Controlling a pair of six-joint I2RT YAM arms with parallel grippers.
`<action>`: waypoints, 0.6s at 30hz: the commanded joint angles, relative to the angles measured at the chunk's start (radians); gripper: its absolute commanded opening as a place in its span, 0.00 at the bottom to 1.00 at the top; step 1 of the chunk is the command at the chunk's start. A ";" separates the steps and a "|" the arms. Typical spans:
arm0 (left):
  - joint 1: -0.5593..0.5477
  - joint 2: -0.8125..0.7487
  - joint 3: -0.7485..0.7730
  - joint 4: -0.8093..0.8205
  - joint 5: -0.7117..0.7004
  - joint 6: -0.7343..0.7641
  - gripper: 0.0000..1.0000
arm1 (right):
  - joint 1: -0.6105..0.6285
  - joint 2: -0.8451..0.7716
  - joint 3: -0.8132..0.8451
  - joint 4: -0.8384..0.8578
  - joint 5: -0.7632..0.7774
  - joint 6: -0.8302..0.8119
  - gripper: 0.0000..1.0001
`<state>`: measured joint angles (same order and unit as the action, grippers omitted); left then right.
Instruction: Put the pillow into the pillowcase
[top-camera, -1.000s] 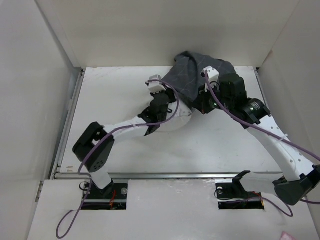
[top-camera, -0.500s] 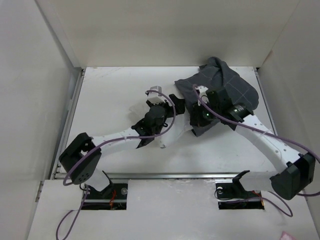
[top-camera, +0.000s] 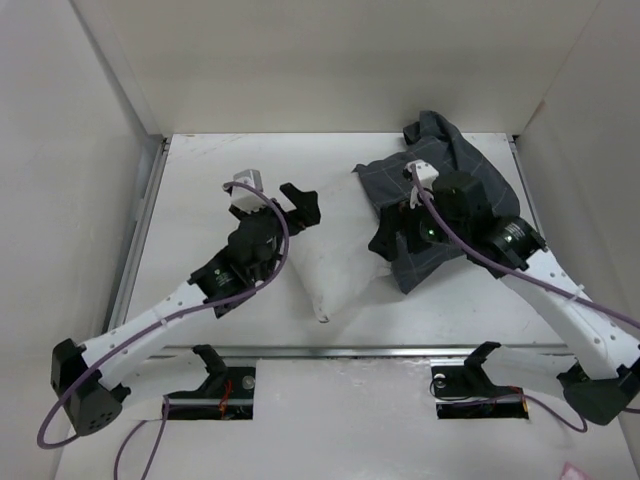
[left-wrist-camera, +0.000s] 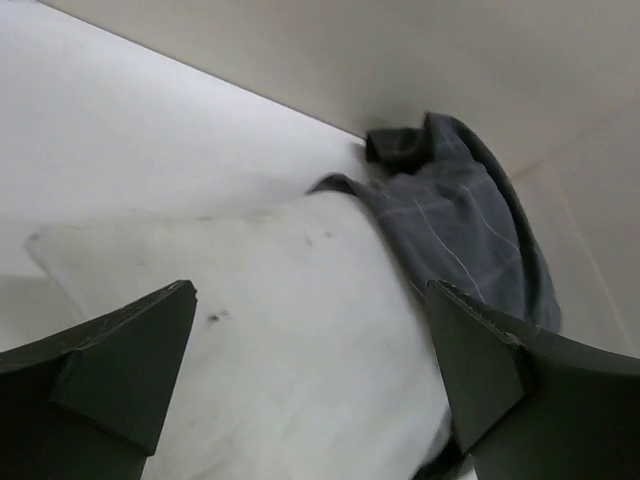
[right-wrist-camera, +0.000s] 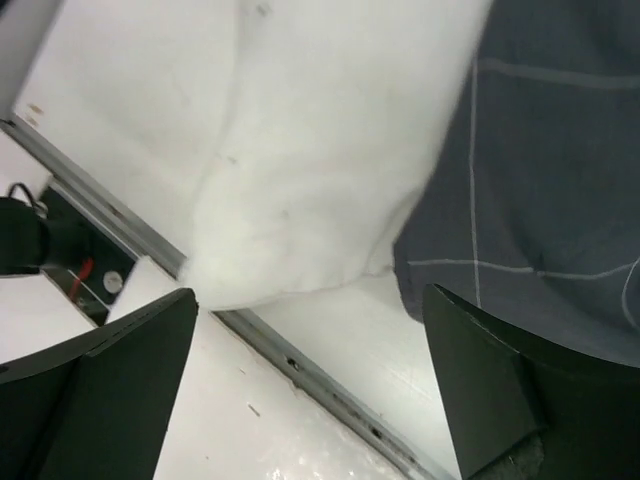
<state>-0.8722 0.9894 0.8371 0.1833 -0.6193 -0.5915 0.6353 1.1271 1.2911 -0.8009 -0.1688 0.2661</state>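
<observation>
We see the large plump white fabric pillow (top-camera: 335, 255) lying on the white desk (top-camera: 210, 180), its far end bare, the limp dark grey grid-lined cloth pillowcase (top-camera: 470, 185) along its right side. Just left of the pillow the left gripper (top-camera: 299, 204) gapes wide, and over its right edge the right gripper (right-wrist-camera: 310, 292) is spread wide too, holding nothing.

No writing, label, brand name, number or sign can be read in any of the three views. The plump white fabric pillow (top-camera: 335, 250) bears only a few small dark specks. The limp dark grey-navy cloth pillowcase (top-camera: 450, 145) bears only a thin light grid of lines. Neither marking forms letters or digits.
</observation>
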 joint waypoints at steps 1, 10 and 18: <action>0.061 0.086 0.101 -0.201 -0.120 -0.008 1.00 | 0.061 0.014 0.098 0.049 0.063 0.010 0.99; 0.293 0.211 0.244 -0.355 -0.066 -0.113 1.00 | 0.288 0.544 0.433 0.080 0.290 -0.013 0.99; 0.493 0.103 0.158 -0.285 0.047 -0.080 1.00 | 0.297 0.674 0.371 -0.083 0.554 0.148 0.99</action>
<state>-0.4110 1.1252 1.0088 -0.1421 -0.6197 -0.6743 0.9401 1.9011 1.7012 -0.7723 0.2382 0.3210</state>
